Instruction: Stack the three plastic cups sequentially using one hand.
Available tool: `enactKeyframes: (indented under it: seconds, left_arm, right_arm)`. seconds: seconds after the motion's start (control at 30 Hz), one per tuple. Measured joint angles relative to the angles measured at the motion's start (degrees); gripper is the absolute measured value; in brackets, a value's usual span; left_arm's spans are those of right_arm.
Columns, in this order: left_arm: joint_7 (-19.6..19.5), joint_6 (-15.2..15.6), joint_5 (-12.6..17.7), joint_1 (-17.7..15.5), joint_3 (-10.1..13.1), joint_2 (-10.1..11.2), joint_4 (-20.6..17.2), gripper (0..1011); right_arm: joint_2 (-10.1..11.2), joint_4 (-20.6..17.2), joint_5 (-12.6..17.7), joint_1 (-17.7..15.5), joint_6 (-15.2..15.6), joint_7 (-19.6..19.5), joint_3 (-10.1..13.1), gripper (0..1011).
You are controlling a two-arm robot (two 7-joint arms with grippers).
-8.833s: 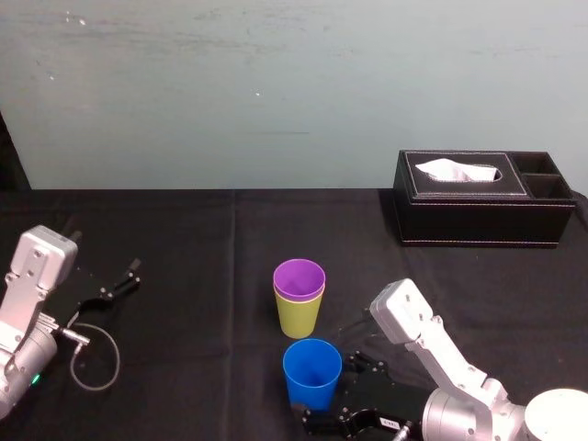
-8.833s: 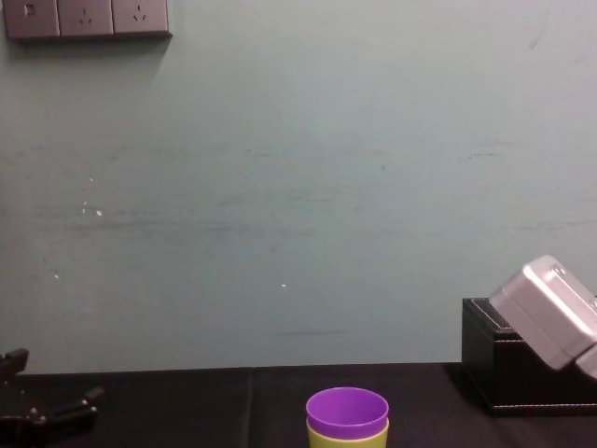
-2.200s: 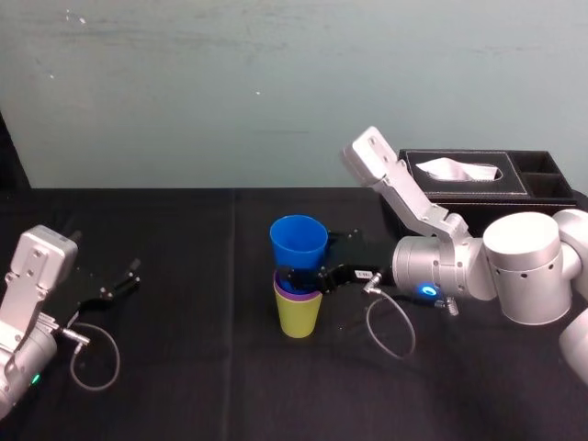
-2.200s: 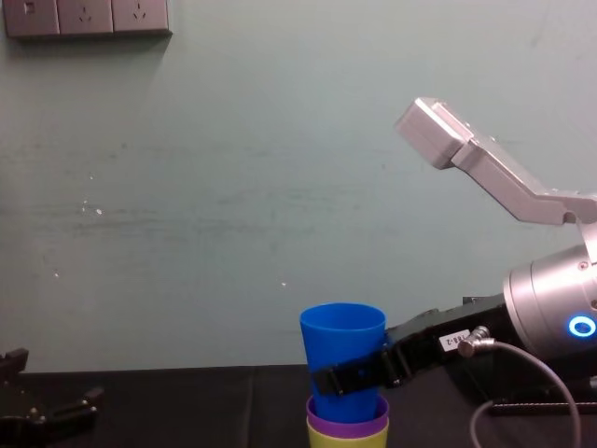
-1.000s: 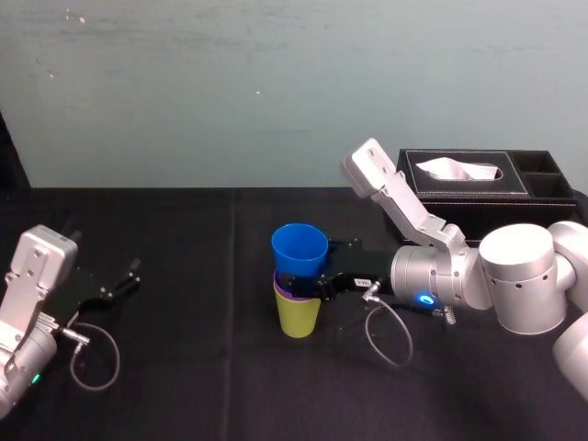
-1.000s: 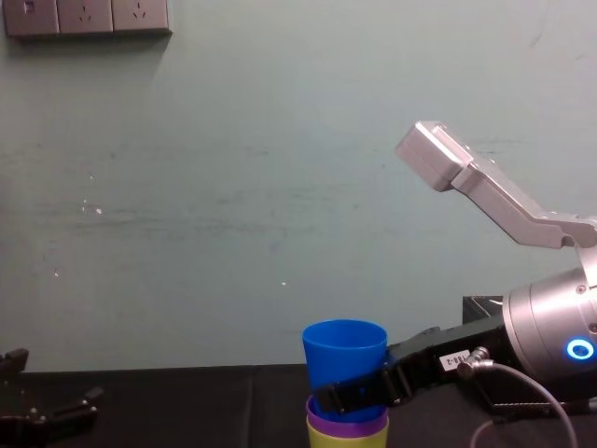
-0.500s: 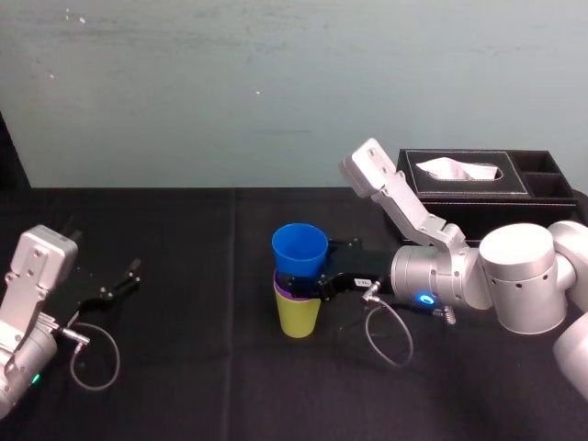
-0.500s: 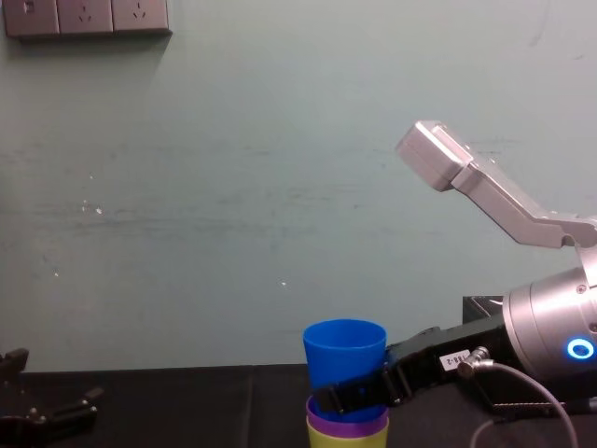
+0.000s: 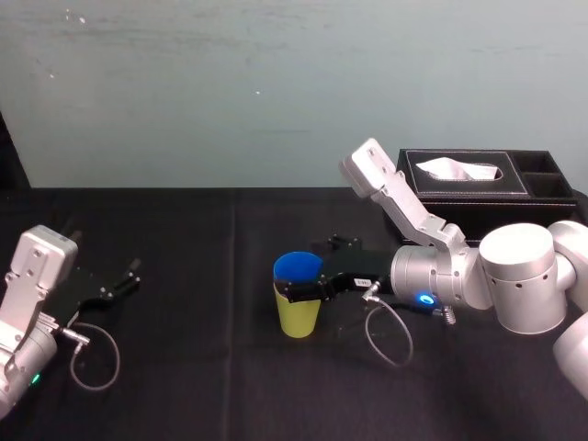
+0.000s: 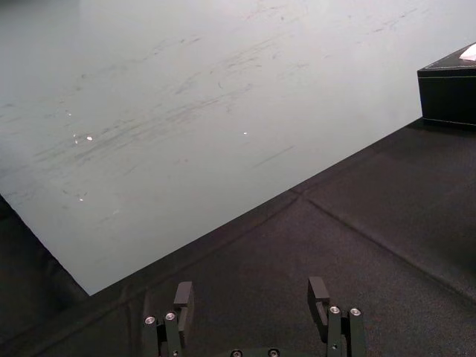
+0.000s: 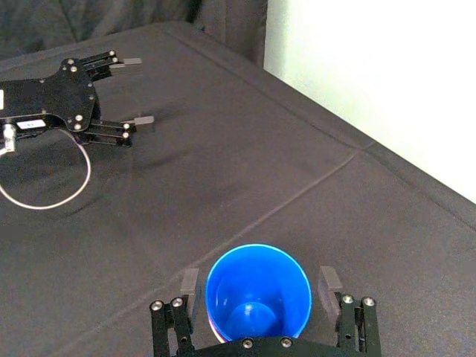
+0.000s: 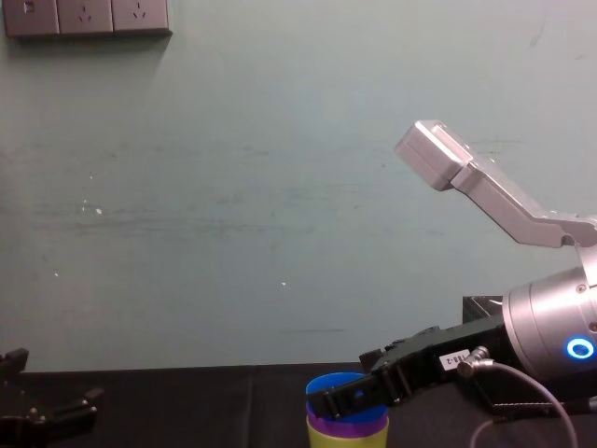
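Observation:
The blue cup [image 9: 298, 267] sits nested deep in the purple cup [image 12: 347, 425], which sits in the yellow-green cup [image 9: 299, 314] at the middle of the black table. In the chest view only the blue rim [image 12: 331, 382] shows above the purple one. My right gripper [image 9: 310, 269] reaches in from the right and stands open around the blue cup. In the right wrist view its fingers [image 11: 190, 282] flank the cup [image 11: 257, 291] with a gap on each side. My left gripper [image 9: 124, 280] rests open at the table's left, away from the cups.
A black tissue box [image 9: 478, 197] stands at the back right. A cable loop [image 9: 386, 333] hangs under the right arm, and another cable [image 9: 92, 360] lies beside the left arm. A pale wall [image 12: 233, 187] stands behind the table.
The right gripper's fingers have spread apart and let go of the blue cup. The cup has dropped down into the purple one, so the stack is lower. The left arm has not moved.

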Motion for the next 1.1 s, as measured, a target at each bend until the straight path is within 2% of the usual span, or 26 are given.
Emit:
enactKeyframes:
  seconds: [0.17,0.3,0.63,0.83,0.93,1.07,1.1]
  left_arm:
    - [0.0,0.0,0.0,0.0,0.0,0.0,0.0,1000]
    - [0.0,0.0,0.0,0.0,0.0,0.0,0.0,1000]
    - [0.0,0.0,0.0,0.0,0.0,0.0,0.0,1000]
    - [0.0,0.0,0.0,0.0,0.0,0.0,0.0,1000]
    - [0.0,0.0,0.0,0.0,0.0,0.0,0.0,1000]
    - [0.0,0.0,0.0,0.0,0.0,0.0,0.0,1000]
    - [0.0,0.0,0.0,0.0,0.0,0.0,0.0,1000]
  right_arm:
    - [0.0,0.0,0.0,0.0,0.0,0.0,0.0,1003]
    - [0.1,-0.9,-0.4,-0.4,-1.3,0.0,0.0,1003]
    - [0.3,-4.4,-0.8,-3.4,-5.8,-3.2,3.0,1003]
    - [0.2,-6.5,-0.8,-7.5,-8.6,-6.9,6.2,1003]
    - [-0.3,-7.7,-0.6,-11.2,-11.2,-10.2,8.9,1003]
    - [-1.1,-8.4,-0.7,-14.3,-14.3,-13.1,10.9,1003]
    - [-1.6,-8.7,-1.2,-15.9,-16.1,-14.9,11.7,1003]
